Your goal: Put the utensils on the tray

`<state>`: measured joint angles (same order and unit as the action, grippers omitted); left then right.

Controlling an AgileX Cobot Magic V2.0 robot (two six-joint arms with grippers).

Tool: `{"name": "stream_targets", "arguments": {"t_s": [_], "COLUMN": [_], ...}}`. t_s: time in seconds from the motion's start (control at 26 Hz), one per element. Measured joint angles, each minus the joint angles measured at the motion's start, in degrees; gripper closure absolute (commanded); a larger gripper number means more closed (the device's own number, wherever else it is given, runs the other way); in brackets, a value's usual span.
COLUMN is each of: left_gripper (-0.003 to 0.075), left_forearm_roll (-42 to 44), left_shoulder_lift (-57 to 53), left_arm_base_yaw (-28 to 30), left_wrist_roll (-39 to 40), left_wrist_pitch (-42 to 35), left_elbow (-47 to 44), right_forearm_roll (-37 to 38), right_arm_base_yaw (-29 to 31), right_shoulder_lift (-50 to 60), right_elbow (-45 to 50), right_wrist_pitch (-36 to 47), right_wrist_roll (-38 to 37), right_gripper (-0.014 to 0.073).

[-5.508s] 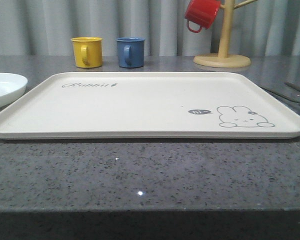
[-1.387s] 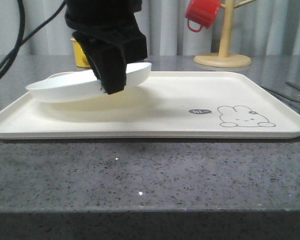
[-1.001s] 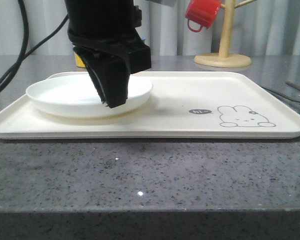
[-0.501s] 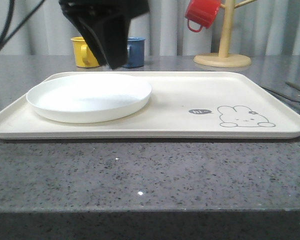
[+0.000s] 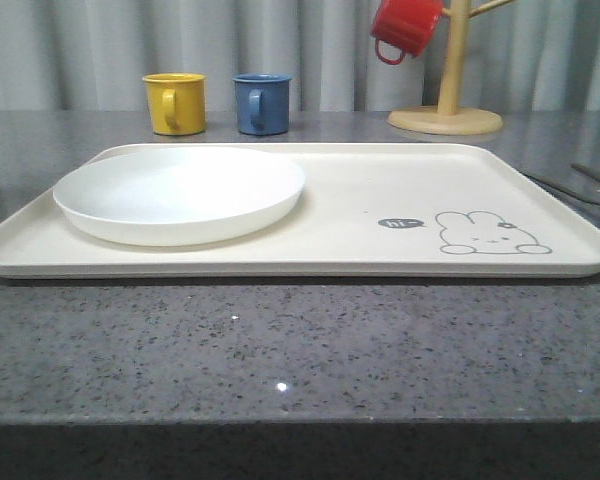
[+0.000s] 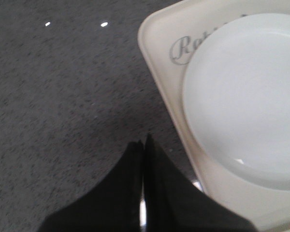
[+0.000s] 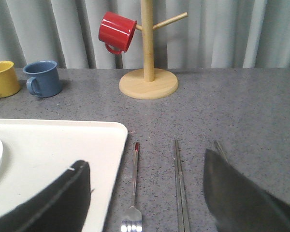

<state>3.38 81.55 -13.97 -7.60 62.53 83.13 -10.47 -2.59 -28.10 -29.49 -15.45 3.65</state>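
In the front view the tray (image 5: 360, 215) lies across the grey counter (image 5: 280, 350) with a round white plate (image 5: 180, 195) resting on its left half; the right half, around the rabbit drawing (image 5: 488, 234), is bare, and no cutlery lies on it. Behind stand a yellow mug (image 5: 175, 103) and a blue mug (image 5: 261, 103), with a red mug (image 5: 405, 27) hung on the wooden mug tree (image 5: 446, 112); thin metal pieces at the right edge of the counter are too slim here to name. In the left wrist view the left gripper (image 6: 143, 147) hovers over bare counter just beside the tray's corner, its 2 fingers pressed together and holding nothing, with the plate covering part of the cursive lettering (image 6: 181, 48). In the right wrist view the right gripper (image 7: 145, 193) has its fingers spread wide apart and empty, above the utensils lying on the counter just off the tray's right rim: the fork (image 7: 134, 186) nearest the tray, tines toward the camera, then the pair of chopsticks (image 7: 180, 181) lying parallel, and a third slim handle (image 7: 220, 149) mostly hidden behind the far finger, probably the spoon. Judging from this, the plate is set but 0 of the 3 utensils have been placed; all picking up and moving onto the tray's free right half remains, and the right arm looks best placed to begin with the fork.
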Motion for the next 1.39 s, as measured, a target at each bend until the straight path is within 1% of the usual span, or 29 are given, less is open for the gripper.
{"name": "stream_targets", "arguments": {"t_s": [0.15, 0.27, 0.58, 0.69, 0.89, 1.0, 1.12, 1.23, 1.39], "left_gripper": [0.0739, 0.0739, 0.0739, 0.0739, 0.0739, 0.0739, 0.0739, 0.0739, 0.0739], "left_forearm_roll": [-0.6, -1.3, -2.4, -2.7, -2.9, -3.4, -3.4, -3.4, -3.4], "left_shoulder_lift": [-7.0, -13.4, -36.3, -46.1, -62.2, -71.2, -78.2, -81.5, -81.7], "left_arm_base_yaw": [6.8, 9.5, 10.6, 10.6, 10.6, 10.6, 10.6, 10.6, 10.7], "left_wrist_roll": [0.0, 0.0, 0.0, 0.0, 0.0, 0.0, 0.0, 0.0, 0.0], "left_wrist_pitch": [-4.7, -9.3, -24.4, -27.8, -29.5, -29.8, -31.2, -32.8, -32.8], "left_elbow": [-8.9, -16.1, -36.9, -44.2, -54.1, -58.1, -60.3, -60.9, -61.2], "right_forearm_roll": [0.0, 0.0, 0.0, 0.0, 0.0, 0.0, 0.0, 0.0, 0.0], "right_arm_base_yaw": [0.0, 0.0, 0.0, 0.0, 0.0, 0.0, 0.0, 0.0, 0.0], "right_shoulder_lift": [0.0, 0.0, 0.0, 0.0, 0.0, 0.0, 0.0, 0.0, 0.0], "right_elbow": [0.0, 0.0, 0.0, 0.0, 0.0, 0.0, 0.0, 0.0, 0.0], "right_wrist_pitch": [0.0, 0.0, 0.0, 0.0, 0.0, 0.0, 0.0, 0.0, 0.0], "right_wrist_roll": [0.0, 0.0, 0.0, 0.0, 0.0, 0.0, 0.0, 0.0, 0.0], "right_gripper": [0.0072, 0.0072, 0.0072, 0.0072, 0.0072, 0.0072, 0.0072, 0.0072, 0.0072]}}
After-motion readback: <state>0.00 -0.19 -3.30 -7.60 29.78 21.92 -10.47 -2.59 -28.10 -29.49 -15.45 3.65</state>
